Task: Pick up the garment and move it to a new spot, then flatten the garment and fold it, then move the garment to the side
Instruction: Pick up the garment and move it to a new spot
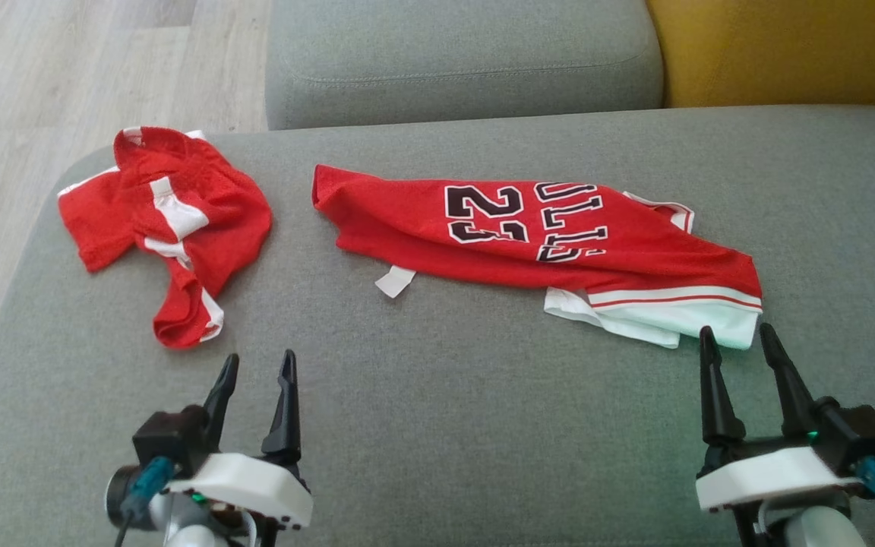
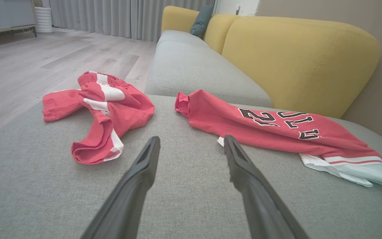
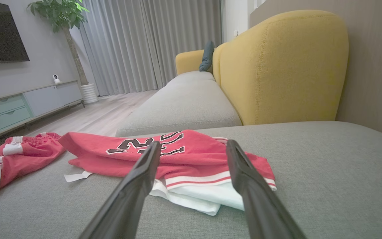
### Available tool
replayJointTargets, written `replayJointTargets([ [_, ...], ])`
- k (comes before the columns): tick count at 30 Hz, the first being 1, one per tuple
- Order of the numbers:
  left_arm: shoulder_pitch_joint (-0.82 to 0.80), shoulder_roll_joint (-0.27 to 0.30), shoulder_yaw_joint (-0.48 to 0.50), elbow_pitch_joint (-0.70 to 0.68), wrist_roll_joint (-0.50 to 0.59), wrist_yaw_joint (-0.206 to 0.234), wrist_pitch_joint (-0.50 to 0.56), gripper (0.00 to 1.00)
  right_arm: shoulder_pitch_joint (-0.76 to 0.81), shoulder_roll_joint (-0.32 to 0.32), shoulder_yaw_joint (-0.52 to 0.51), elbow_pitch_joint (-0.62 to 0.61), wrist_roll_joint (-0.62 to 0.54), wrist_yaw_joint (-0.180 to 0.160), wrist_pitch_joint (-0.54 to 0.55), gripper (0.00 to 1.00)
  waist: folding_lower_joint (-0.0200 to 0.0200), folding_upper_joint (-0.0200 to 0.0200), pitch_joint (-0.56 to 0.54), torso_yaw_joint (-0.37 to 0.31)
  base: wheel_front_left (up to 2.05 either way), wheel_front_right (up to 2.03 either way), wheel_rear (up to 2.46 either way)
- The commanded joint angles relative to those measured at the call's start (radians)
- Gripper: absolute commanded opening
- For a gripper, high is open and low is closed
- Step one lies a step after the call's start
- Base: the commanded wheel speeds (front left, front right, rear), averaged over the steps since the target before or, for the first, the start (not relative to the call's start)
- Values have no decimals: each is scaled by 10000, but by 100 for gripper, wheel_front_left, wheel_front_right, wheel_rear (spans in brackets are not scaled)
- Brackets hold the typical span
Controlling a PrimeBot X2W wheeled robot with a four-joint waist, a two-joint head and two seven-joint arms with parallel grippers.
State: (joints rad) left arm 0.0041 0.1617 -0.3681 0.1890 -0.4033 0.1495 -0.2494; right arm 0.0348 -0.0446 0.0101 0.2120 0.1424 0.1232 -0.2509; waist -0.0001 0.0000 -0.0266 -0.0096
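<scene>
The red jersey [image 1: 529, 243] lies crumpled lengthwise across the middle of the grey sofa seat [image 1: 437, 425], its black-and-white "23" and lettering facing up. Its white, red-striped hem bunches at the robot's right end, and a small white tag [image 1: 394, 281] pokes out from its near edge. In the left wrist view the jersey [image 2: 260, 129] stretches away to the right of the fingers, and in the right wrist view it [image 3: 191, 156] sits straight ahead between them. A pair of red shorts [image 1: 172, 220] with white stripes lies rumpled near the seat's left edge, well apart from the jersey, with wooden floor [image 1: 65, 76] beyond it. The left jaws stand open and empty above bare seat fabric, their dark fingers [image 1: 285, 403] pointing at the gap between shorts and jersey. The right jaws are open too, holding nothing. Their fingers [image 1: 715, 395] have tips just beside the jersey's white hem, and whether they touch it cannot be told. A yellow backrest [image 1: 779, 45] rises behind the seat on the right.
</scene>
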Motion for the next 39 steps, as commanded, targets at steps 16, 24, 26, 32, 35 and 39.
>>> replayJointTargets([
  [16, -281, -436, 965, 40, 695, -543, -124, 100, -410, -56, 172, -114, -43, 75, -109, 100, 1, 0, 42, 56, 0, 0, 0],
  [24, -256, -568, 1167, 163, 863, -680, -124, 100, -426, -56, 159, -95, -58, 75, -109, 100, 1, 0, 46, 53, 0, 0, 0],
  [26, -254, -596, 1207, 186, 894, -717, -124, 100, -425, -56, 153, -94, -61, 75, -109, 100, 1, 0, 43, 50, 0, 0, 0],
  [32, -253, -660, 1299, 273, 994, -806, -124, 100, -424, -56, 135, -90, -52, 75, -109, 100, 1, 0, 54, 49, 0, 0, 0],
  [35, -259, -690, 1338, 302, 1033, -846, -124, 100, -427, -56, 116, -88, -60, 75, -109, 100, 1, 0, 70, 56, 0, 0, 0],
  [39, -261, -729, 1396, 333, 1075, -886, -124, 100, -434, -56, 113, -83, -66, 75, -109, 100, 1, 0, 75, 57, 0, 0, 0],
])
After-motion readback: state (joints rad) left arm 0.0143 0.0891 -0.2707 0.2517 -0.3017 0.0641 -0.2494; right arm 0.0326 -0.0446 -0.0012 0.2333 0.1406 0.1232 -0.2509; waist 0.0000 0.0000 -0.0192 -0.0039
